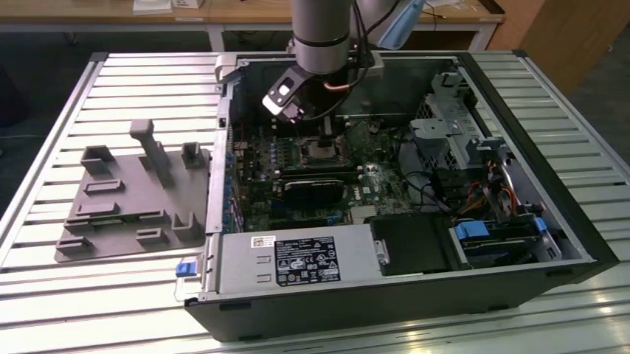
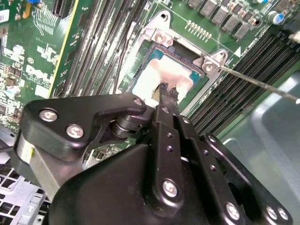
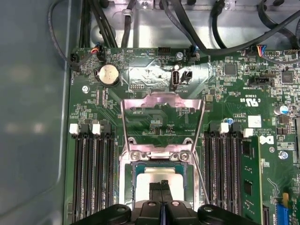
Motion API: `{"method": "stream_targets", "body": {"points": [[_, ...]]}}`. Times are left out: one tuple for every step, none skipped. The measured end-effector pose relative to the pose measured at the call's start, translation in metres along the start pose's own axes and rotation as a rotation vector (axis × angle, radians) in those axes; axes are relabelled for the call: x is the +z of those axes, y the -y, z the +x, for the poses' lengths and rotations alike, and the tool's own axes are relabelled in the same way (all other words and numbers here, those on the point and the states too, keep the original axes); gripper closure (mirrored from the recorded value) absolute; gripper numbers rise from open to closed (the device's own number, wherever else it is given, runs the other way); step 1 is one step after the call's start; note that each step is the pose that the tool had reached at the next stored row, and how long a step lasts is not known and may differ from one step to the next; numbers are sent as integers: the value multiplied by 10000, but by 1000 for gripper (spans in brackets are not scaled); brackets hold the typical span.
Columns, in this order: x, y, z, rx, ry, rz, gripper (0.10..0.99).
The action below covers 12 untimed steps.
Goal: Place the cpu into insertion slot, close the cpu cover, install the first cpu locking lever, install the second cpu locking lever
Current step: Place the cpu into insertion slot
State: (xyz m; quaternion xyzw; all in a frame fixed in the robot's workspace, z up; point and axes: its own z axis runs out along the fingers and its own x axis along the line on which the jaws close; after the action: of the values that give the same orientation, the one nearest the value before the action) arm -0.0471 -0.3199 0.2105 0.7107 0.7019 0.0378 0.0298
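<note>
The cpu point(image 3: 152, 177) lies flat in the insertion slot point(image 3: 125, 185), its pale metal top point(image 2: 161, 75) facing up. My gripper point(image 3: 161, 184) hangs right over it with its two black fingers pressed together, tips at or just above the chip's top point(image 2: 168, 90). The cpu cover point(image 3: 161, 104) stands swung open beyond the socket, with the green board showing through its window. A thin locking lever point(image 2: 258, 83) sticks out free from the socket's corner, and a lever point(image 3: 200, 176) runs along the socket's side. In the exterior view the gripper point(image 1: 320, 139) reaches down into the open computer case over the slot point(image 1: 322, 153).
Long black memory slots point(image 3: 91, 173) flank the socket on both sides. Cables point(image 3: 187, 28) and the case wall point(image 3: 33, 117) lie beyond the board. A black card point(image 1: 315, 190), a power supply point(image 1: 295, 262) and a drive cage point(image 1: 448, 125) fill the case. A grey fixture plate point(image 1: 128, 199) lies on the table at the exterior view's left.
</note>
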Motion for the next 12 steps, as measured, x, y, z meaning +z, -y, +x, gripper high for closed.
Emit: {"method": "stream_targets", "body": {"points": [[2, -14, 0, 1, 0, 43, 980], [2, -18, 0, 1, 2, 56, 980], [2, -18, 0, 2, 2, 57, 980], [2, -18, 0, 3, 2, 57, 980], [2, -18, 0, 3, 2, 57, 980], [2, -18, 0, 4, 2, 58, 980], [-2, -19, 0, 4, 6, 60, 980], [-9, -19, 1, 4, 4, 59, 980], [-19, -20, 1, 5, -3, 58, 980], [-35, -21, 1, 5, -6, 57, 980], [-53, -23, 1, 5, -8, 57, 980], [-74, -25, 1, 5, -12, 58, 980]]}}
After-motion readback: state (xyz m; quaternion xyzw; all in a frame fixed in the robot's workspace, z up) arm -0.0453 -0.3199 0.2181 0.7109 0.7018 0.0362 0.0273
